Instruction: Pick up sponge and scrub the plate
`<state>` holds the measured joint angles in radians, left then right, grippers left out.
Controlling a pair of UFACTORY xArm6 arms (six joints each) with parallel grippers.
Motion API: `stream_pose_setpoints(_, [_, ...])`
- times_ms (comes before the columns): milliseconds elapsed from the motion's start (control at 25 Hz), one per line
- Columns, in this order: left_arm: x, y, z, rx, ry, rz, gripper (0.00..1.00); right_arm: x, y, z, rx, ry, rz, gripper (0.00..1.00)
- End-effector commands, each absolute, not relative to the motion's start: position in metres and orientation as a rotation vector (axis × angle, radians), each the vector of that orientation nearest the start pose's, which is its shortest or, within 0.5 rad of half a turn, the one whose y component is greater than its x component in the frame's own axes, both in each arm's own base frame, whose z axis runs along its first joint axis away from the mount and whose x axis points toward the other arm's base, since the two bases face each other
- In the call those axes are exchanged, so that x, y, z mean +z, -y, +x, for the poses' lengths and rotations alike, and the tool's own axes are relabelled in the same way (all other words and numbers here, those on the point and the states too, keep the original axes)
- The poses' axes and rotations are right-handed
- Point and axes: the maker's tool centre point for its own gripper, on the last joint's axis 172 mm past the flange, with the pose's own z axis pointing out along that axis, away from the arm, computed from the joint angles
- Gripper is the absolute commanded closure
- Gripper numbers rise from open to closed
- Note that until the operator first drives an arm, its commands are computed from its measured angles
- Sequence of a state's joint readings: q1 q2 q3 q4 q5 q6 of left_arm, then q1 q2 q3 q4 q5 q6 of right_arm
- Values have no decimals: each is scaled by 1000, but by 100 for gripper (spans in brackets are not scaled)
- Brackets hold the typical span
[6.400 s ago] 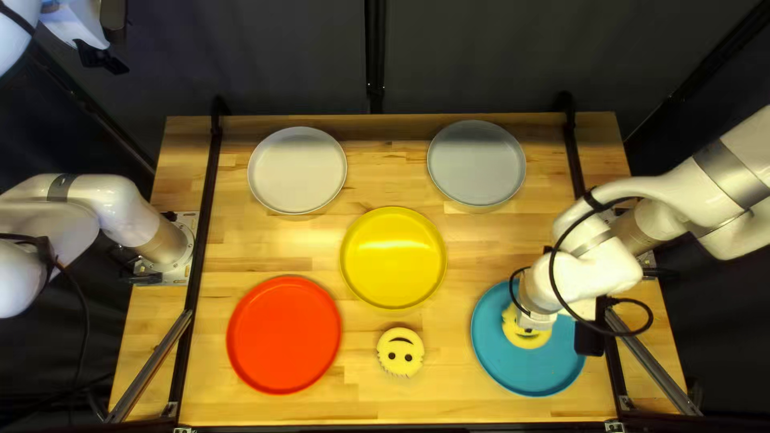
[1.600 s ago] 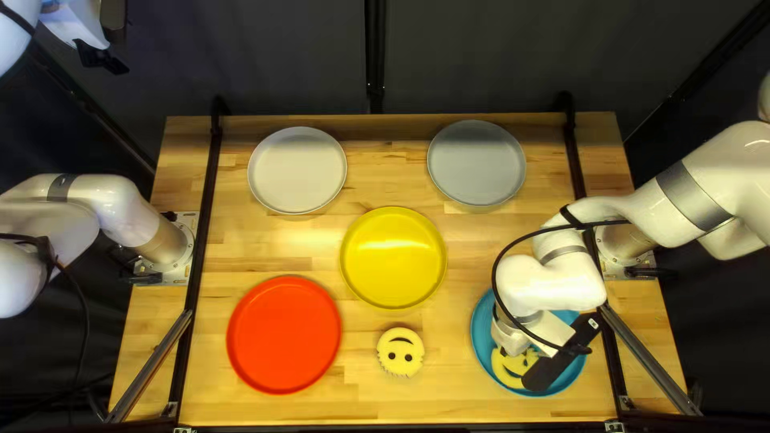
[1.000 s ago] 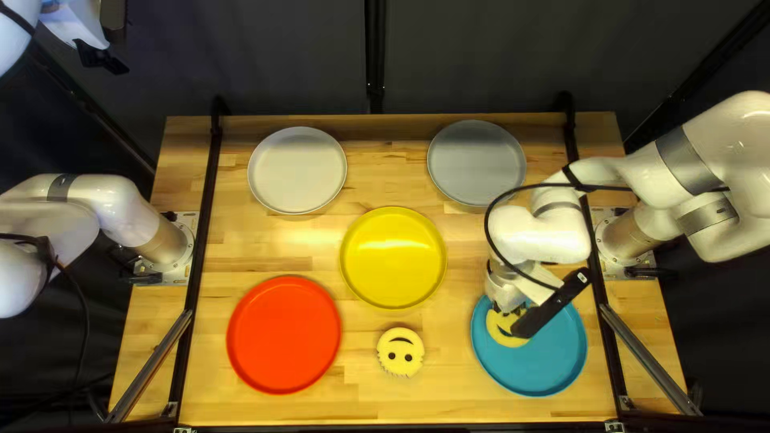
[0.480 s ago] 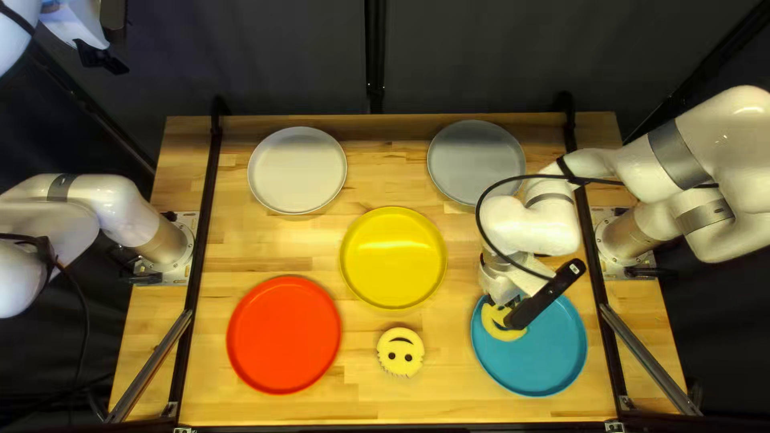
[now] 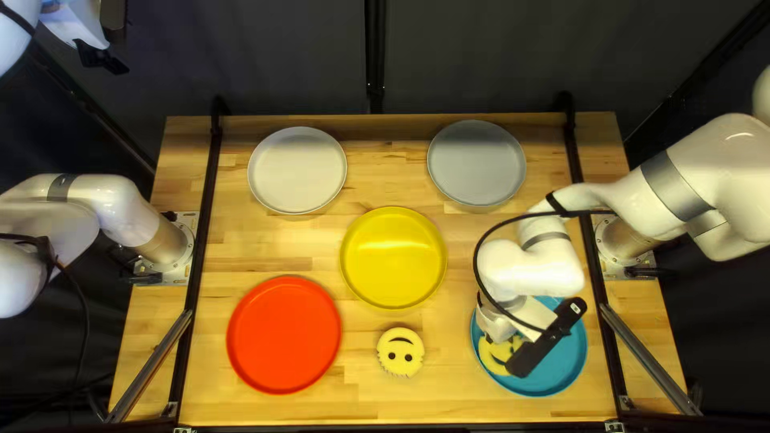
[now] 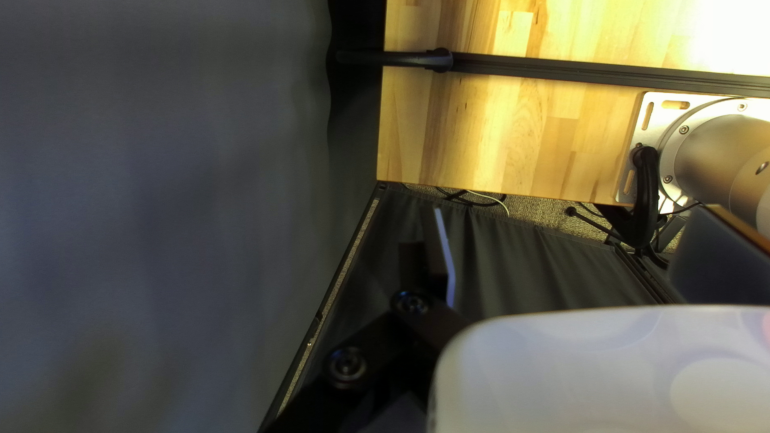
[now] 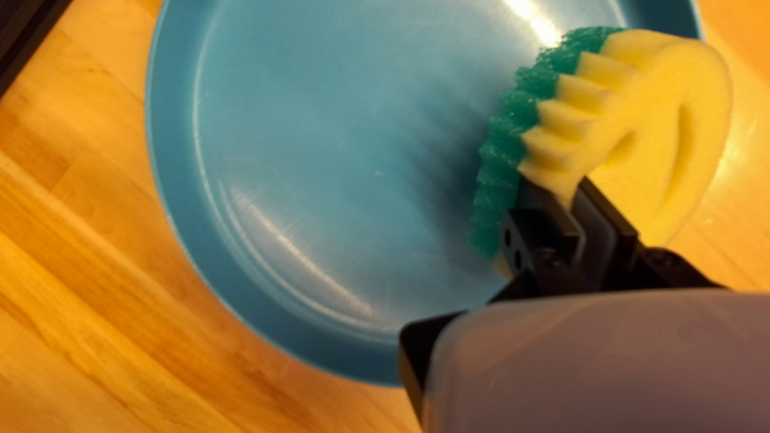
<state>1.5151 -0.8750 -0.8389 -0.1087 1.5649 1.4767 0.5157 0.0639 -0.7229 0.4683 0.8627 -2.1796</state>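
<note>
With the round yellow smiley sponge (image 7: pixel 682 96) pinched between the two fingers of my right gripper (image 7: pixel 571 204), its green scouring layer facing the round blue plate (image 7: pixel 321 144) just beneath, the scrubbing step looks to be in hand. Whether that layer touches the plate I cannot tell, so the next move calls for light pressure and a sweep from near the rim across the middle, while my left gripper (image 6: pixel 579 256), fingers spread and holding nothing, can wait off the table (image 6: pixel 513 136).
</note>
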Motion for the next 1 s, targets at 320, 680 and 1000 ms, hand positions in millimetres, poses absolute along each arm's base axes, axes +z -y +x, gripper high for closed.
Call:
stream_pose_setpoints(320, [363, -257, 43, -179, 46, -2996, 0, 48, -219, 254, 104, -3262, 1292, 100])
stream_pose_setpoints(680, [363, -257, 43, -179, 46, -2996, 0, 52, -163, 241, 93, -3290, 1242, 100])
stream_pose_setpoints(1000, [363, -257, 43, -179, 46, -2996, 0, 59, -171, 242, 53, -3328, 1133, 100])
